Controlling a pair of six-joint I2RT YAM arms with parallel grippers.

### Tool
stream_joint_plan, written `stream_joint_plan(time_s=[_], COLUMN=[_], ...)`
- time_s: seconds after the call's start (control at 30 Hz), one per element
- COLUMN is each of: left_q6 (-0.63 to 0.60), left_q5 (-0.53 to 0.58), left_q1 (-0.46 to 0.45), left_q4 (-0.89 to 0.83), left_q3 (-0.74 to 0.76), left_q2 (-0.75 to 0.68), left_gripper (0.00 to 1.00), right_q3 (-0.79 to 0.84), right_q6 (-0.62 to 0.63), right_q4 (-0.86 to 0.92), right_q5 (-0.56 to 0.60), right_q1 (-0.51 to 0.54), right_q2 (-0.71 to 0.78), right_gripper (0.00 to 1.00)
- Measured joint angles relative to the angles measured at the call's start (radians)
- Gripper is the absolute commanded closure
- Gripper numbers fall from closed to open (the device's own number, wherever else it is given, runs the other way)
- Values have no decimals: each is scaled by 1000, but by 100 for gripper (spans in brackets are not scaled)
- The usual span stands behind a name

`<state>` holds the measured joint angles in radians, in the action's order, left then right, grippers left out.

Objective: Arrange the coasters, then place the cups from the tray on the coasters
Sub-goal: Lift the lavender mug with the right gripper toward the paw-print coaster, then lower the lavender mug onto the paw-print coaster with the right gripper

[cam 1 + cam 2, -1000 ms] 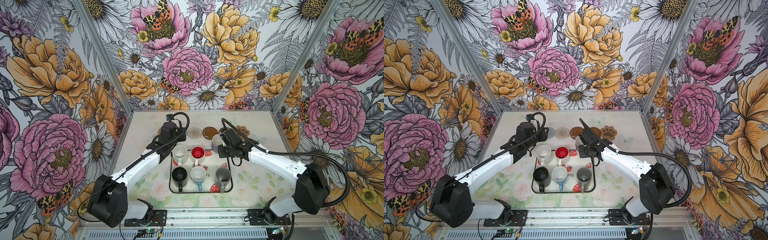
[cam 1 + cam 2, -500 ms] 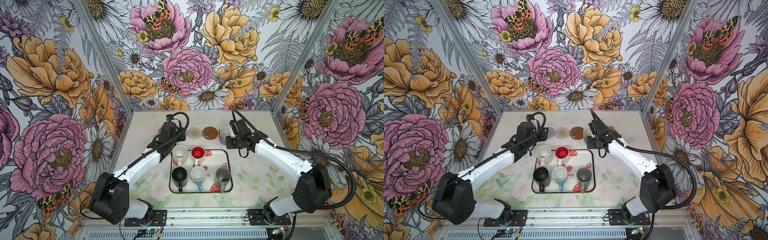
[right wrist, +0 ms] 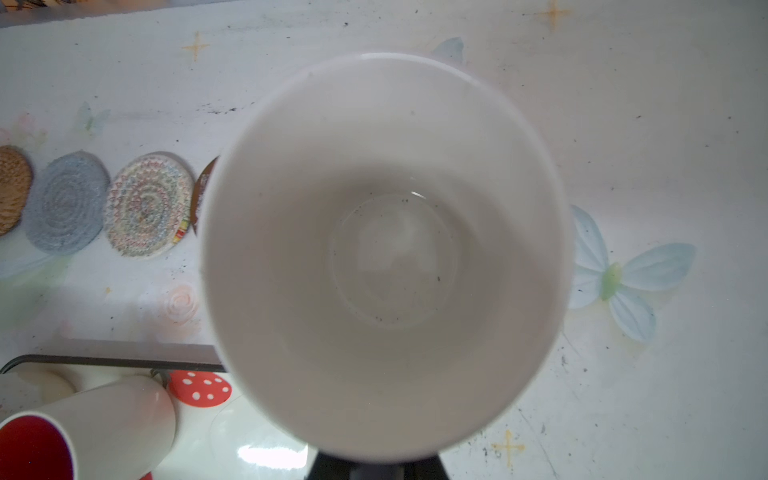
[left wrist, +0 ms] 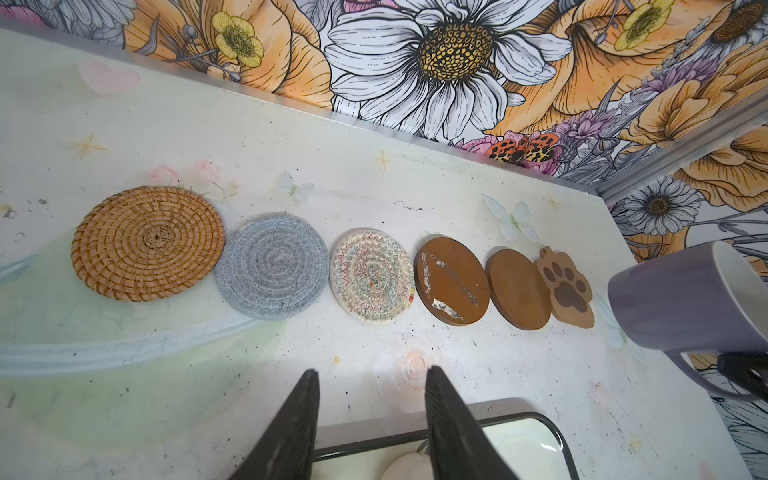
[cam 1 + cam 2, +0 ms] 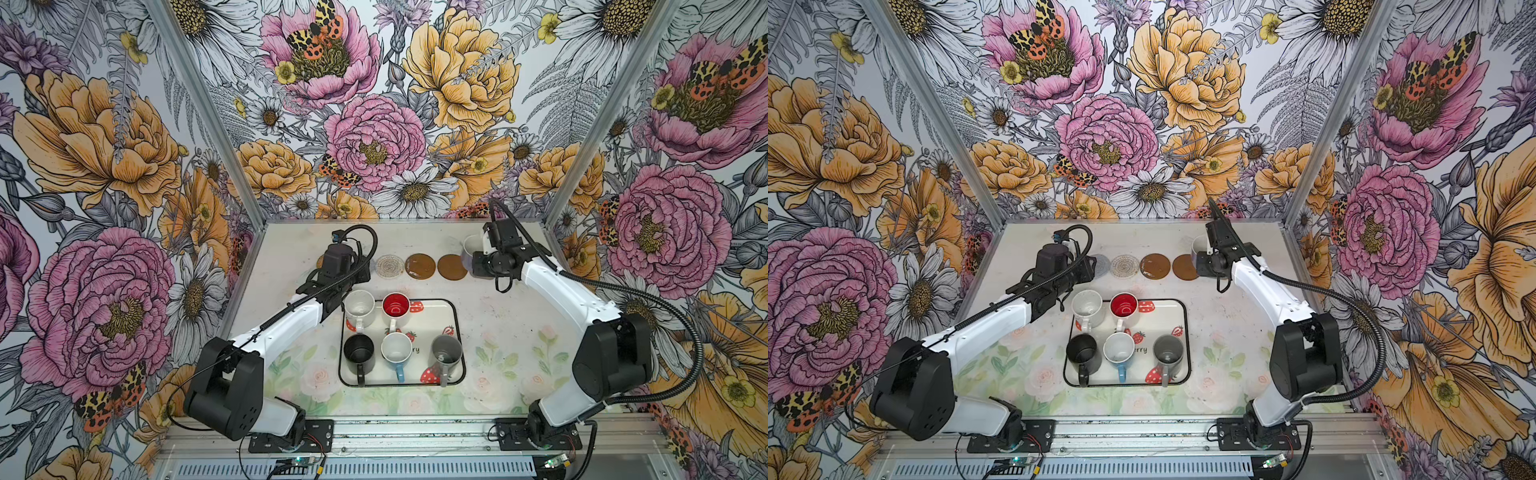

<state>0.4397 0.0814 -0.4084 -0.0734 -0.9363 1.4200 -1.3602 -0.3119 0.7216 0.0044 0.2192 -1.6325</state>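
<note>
Six coasters lie in a row at the back of the table: rattan (image 4: 147, 243), blue-grey (image 4: 272, 266), beaded (image 4: 372, 274), two brown discs (image 4: 451, 280) (image 4: 519, 289) and a paw (image 4: 565, 293). My right gripper (image 5: 478, 259) is shut on the lavender cup (image 5: 470, 248), held tilted in the air just past the paw coaster. That cup (image 3: 386, 257) fills the right wrist view and hides the jaws. My left gripper (image 4: 372, 370) is open and empty over the tray's back edge. The tray (image 5: 451, 309) holds white (image 5: 360, 303), red-lined (image 5: 395, 304), black (image 5: 358, 348), light blue (image 5: 396, 348) and grey (image 5: 446, 348) cups.
The back wall stands close behind the coaster row, and the right wall with its metal post (image 5: 557, 199) is near the held cup. Bare table (image 5: 511, 332) lies right of the tray. My left arm (image 5: 286, 324) slants along the tray's left side.
My right arm has carried the lavender cup from beside the tray's back right corner toward the back right, past the brown discs. The left arm has hardly moved.
</note>
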Motion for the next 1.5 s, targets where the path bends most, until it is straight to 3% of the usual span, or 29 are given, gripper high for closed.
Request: stream_joint_plan(time_s=[0.57,1.5], left_q6=[7,8], left_q5=[-3,-3], left_q1=[13,13], left_q4=[18,27], left_q3=[0,0], left_q2=[3,32], left_gripper=[57,58], right_q3=[-177,-221], right_q6=[68,71], right_q4=[-18,-76], right_q5=[-45,-80], right_q1=[-171,-179], right_q2=[-265,-394], right_gripper=[100,100])
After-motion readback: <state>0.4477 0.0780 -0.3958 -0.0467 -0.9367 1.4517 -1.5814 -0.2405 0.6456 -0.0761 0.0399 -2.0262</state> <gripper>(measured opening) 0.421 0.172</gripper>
